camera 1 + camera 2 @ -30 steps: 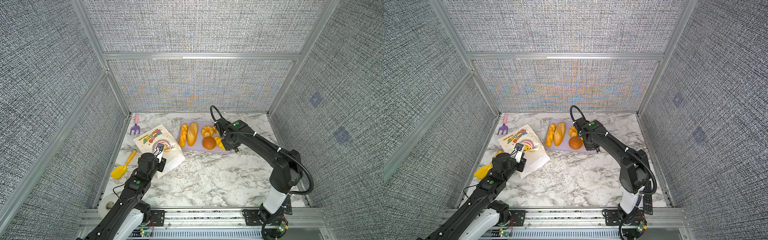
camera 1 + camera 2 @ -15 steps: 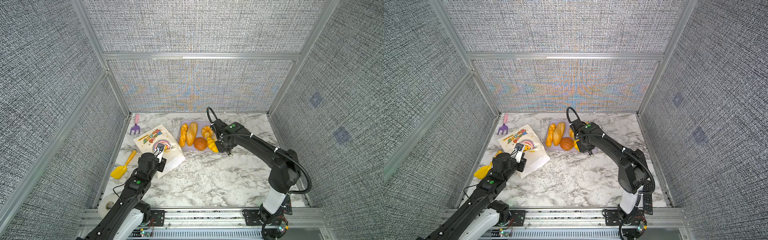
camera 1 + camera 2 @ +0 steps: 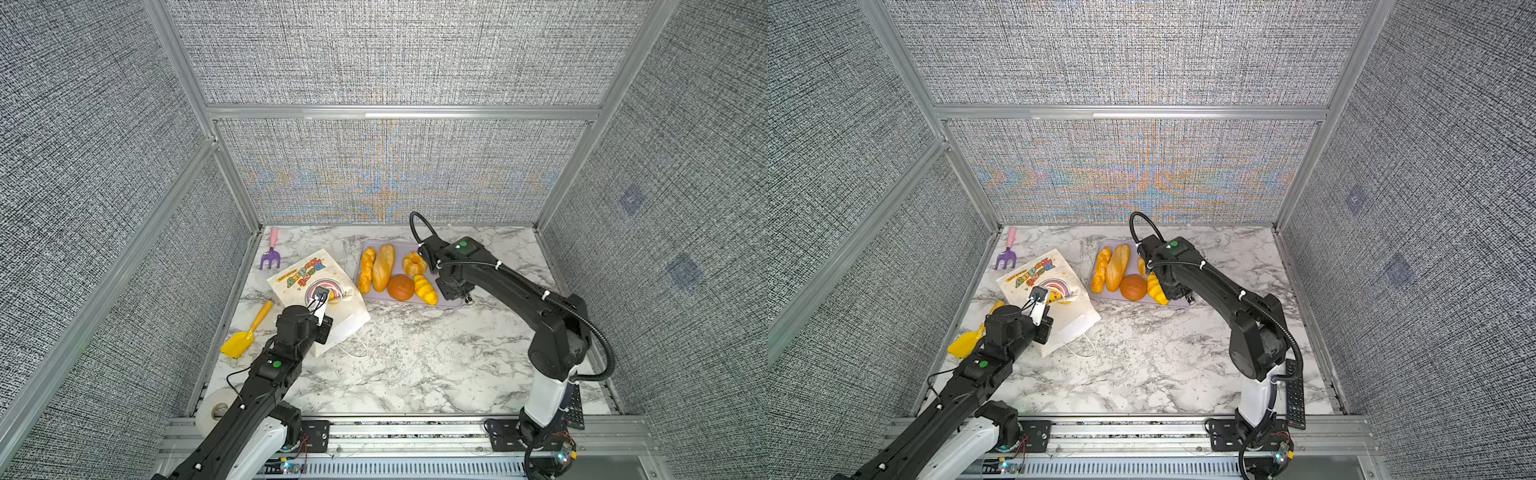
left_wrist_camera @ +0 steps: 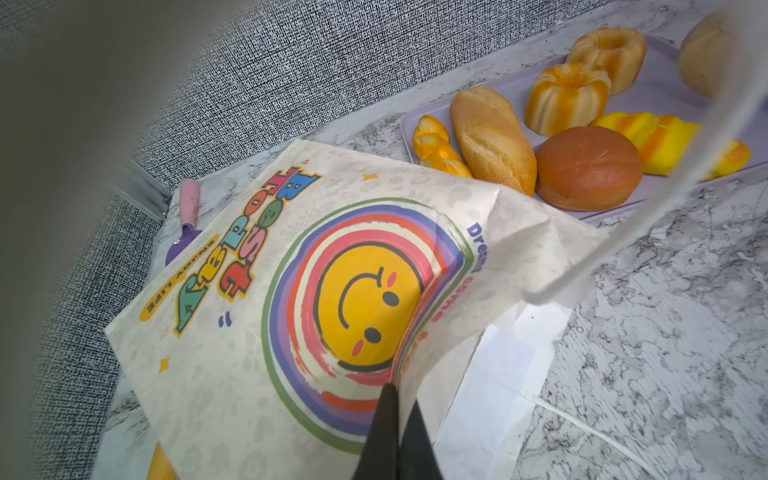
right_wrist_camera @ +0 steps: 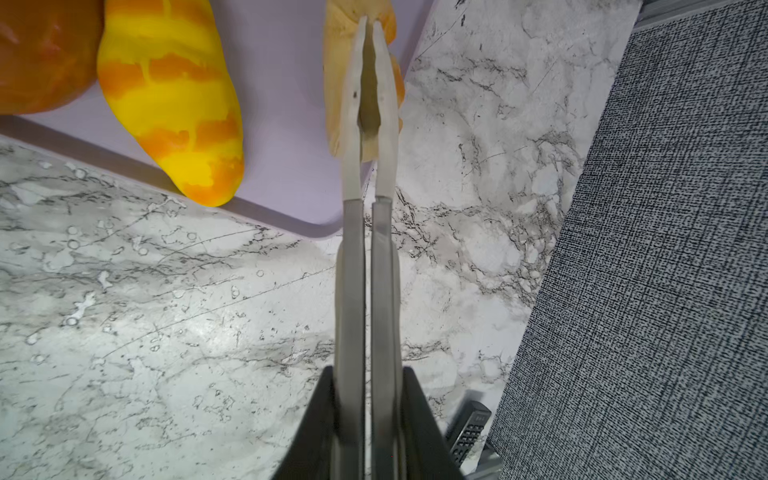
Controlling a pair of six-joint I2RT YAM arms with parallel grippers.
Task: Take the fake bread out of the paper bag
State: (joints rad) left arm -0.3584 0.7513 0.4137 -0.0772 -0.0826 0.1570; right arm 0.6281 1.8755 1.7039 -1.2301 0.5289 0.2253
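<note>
— Where's your fake bread (image 3: 382, 268)?
— On the lilac tray (image 3: 452, 304), beside the paper bag (image 3: 309, 277). Your left gripper (image 4: 394, 397) pinches the bag's edge; your right gripper (image 5: 370, 25), closed, points at a pale bun (image 5: 336, 87).

Round brown bun (image 5: 41, 50) mostly cut off by view edge

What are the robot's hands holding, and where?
The left gripper pinches the bag at a fold in its printed front. The right gripper is shut, seemingly holding nothing.
</note>
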